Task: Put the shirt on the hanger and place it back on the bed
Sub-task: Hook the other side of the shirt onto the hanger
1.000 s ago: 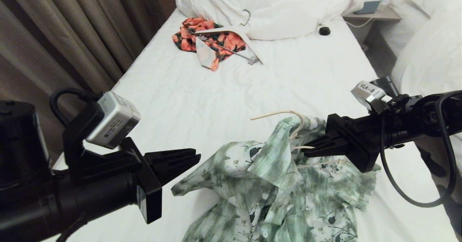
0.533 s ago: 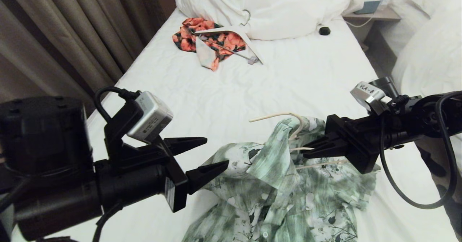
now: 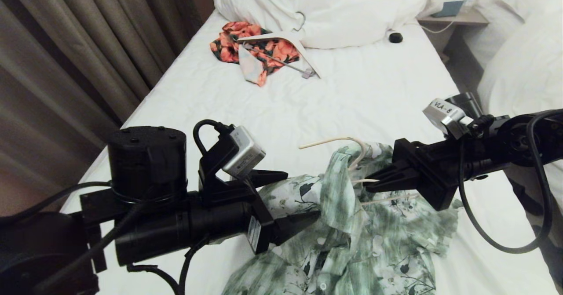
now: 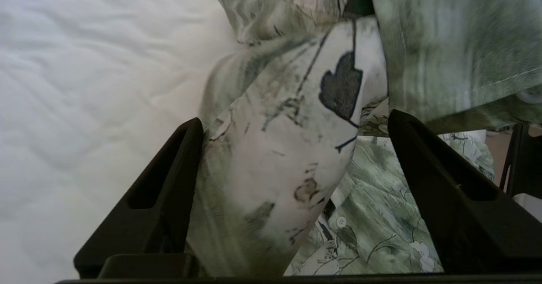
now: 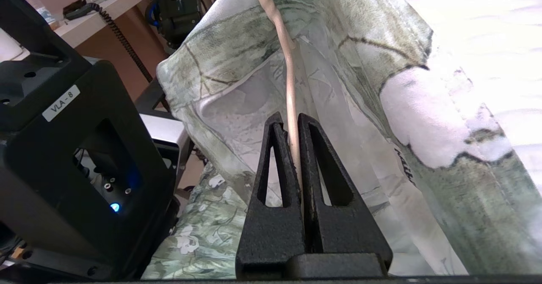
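Note:
The pale green floral shirt point(image 3: 374, 242) lies crumpled on the white bed point(image 3: 264, 123) near its front edge, with part of it lifted. My right gripper point(image 3: 371, 184) comes in from the right, shut on the thin cream hanger point(image 3: 352, 139). The hanger's hook pokes out above the collar. In the right wrist view the hanger wire point(image 5: 288, 64) runs between the closed fingers of the right gripper point(image 5: 289, 119), with shirt cloth point(image 5: 237, 85) draped over it. My left gripper point(image 3: 299, 198) reaches in from the left, open. A fold of the shirt point(image 4: 275, 148) sits between the spread fingers of the left gripper point(image 4: 294, 117).
Farther up the bed lie an orange-and-black floral garment point(image 3: 259, 51) with a thick white hanger point(image 3: 303, 49), a bulky duvet point(image 3: 334, 9) and a small black object point(image 3: 395, 37). Curtains point(image 3: 88, 44) run along the left. A nightstand point(image 3: 457, 18) and a second bed point(image 3: 523, 57) are on the right.
My left gripper has opened wide and moved right, from beside the shirt to around a fold of it. The right gripper has kept still, holding the hanger.

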Robot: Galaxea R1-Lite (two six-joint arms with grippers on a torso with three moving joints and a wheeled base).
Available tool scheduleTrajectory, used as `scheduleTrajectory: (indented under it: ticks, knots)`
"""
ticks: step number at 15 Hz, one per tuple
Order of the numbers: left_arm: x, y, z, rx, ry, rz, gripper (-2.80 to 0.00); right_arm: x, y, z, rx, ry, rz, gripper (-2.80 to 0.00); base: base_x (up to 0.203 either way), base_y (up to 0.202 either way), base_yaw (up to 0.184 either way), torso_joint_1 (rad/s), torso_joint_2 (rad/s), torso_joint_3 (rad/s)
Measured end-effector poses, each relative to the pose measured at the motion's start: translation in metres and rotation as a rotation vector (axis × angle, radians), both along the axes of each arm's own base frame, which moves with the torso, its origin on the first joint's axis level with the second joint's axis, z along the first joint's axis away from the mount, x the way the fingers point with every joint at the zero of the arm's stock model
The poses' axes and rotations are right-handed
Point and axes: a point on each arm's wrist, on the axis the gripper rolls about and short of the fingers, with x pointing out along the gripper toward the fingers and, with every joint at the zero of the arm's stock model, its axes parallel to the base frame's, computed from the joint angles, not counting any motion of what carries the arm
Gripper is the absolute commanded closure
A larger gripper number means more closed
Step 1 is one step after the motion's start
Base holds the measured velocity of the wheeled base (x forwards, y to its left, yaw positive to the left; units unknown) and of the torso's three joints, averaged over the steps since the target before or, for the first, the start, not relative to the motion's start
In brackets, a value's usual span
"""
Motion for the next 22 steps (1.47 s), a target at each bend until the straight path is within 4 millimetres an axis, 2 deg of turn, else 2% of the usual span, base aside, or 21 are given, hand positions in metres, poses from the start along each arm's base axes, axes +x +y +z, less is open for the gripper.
scheduleTrajectory:
  ticks: [7,8,16,22]
  knots:
    - [0.022,-0.026,-0.016,0.006,0.014,-0.03,-2.8,0.004,0.001,-0.001,0.0,-0.002,0.0,0.0,0.0,0.0,0.0,0.0,0.0,0.0]
    - [0.025,-0.028,-0.018,0.007,0.015,-0.031,0.0,0.004,0.001,-0.001,0.0,-0.004,-0.001,0.0,0.0,0.0,0.0,0.0,0.0,0.0]
    - [0.028,-0.032,-0.026,0.041,0.011,-0.039,0.0,0.006,-0.001,0.001,0.002,-0.002,-0.009,0.0,0.0,0.0,0.0,0.0,0.0,0.0]
    - [0.028,-0.029,-0.022,0.032,-0.001,-0.028,0.0,0.015,-0.001,0.003,0.037,-0.039,-0.006,0.0,0.0,0.0,0.0,0.0,0.0,0.0]
